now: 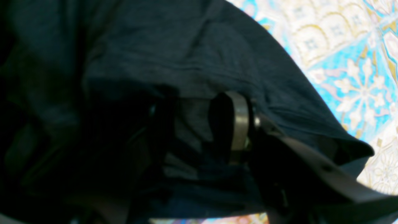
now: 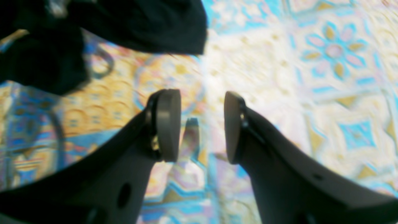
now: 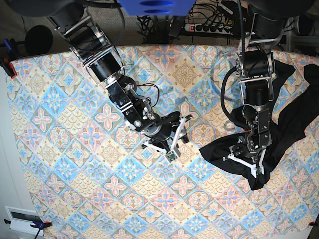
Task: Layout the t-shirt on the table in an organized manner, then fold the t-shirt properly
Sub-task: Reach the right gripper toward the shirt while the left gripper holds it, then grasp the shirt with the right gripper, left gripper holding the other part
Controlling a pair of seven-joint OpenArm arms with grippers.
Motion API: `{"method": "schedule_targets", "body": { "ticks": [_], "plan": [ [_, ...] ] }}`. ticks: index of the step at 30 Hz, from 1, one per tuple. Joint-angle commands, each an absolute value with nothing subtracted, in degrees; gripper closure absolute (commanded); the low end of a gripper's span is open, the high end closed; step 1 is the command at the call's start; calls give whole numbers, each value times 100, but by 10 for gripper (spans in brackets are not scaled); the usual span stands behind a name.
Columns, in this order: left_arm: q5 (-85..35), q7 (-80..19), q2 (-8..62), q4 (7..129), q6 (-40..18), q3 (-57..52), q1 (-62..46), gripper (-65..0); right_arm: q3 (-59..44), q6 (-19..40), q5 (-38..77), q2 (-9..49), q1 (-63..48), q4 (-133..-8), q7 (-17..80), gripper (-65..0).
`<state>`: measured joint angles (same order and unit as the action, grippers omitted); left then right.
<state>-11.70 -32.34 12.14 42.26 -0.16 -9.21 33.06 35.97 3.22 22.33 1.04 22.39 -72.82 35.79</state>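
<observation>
the t-shirt [image 3: 279, 134] lies crumpled on the bench [image 3: 75, 164] near its right edge as the base view shows it, an irregular black heap with no clear neck or hem direction; its long axis runs roughly from the far right edge down toward the near side, one lobe reaching toward the bench's middle. the left tool [image 3: 247, 160] sits down in that lobe; in the left wrist view fabric drapes over and between its jaws [image 1: 199, 130], which stand apart, but whether they pinch the cloth i cannot tell. the right tool [image 2: 202, 124] hovers over bare patterned cloth beside the t-shirt's lobe, jaws parted with nothing between them.
</observation>
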Motion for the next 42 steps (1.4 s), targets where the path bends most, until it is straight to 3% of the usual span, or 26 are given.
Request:
{"method": "schedule_targets", "body": {
  "ticks": [1,4,8,14,21,26,32,38,42],
  "plan": [
    [-1191,-3152,1182,4277,-40,-884,3486,-265,3565,374,2264,31,2404,-7407,3424,-216],
    [-1191,-3178,1138,4277,-84,-866,3486,-230,3565,374,2264,66,2404,-7415,3424,-216],
    [-1191,-3327,822,4295,-330,-857,3486,0,3556,374,2264,189,2396,-7530,3424,-216],
    [-1191,-3925,295,4813,-655,-857,3398,0,2976,374,2264,532,2105,-7758,3424,-215],
    [-1191,-5262,-532,7020,-1007,-470,2624,0,2158,374,2273,1385,1622,-8277,3424,-215],
    [-1270,-5631,-549,8470,-1051,998,1868,0,1596,382,2273,1824,1376,-8558,3424,-215],
    [-1358,-5622,-110,8831,-1042,1815,1437,-10,1534,391,2273,2053,1253,-8813,3424,-215],
    [-1525,-5640,400,8927,-1042,1789,1429,-87,1596,400,2273,2053,1086,-9068,3468,-217],
    [-2246,-5771,840,9437,-1007,1165,1297,-206,1921,400,2273,2053,980,-9068,3697,-218]
  ]
}}
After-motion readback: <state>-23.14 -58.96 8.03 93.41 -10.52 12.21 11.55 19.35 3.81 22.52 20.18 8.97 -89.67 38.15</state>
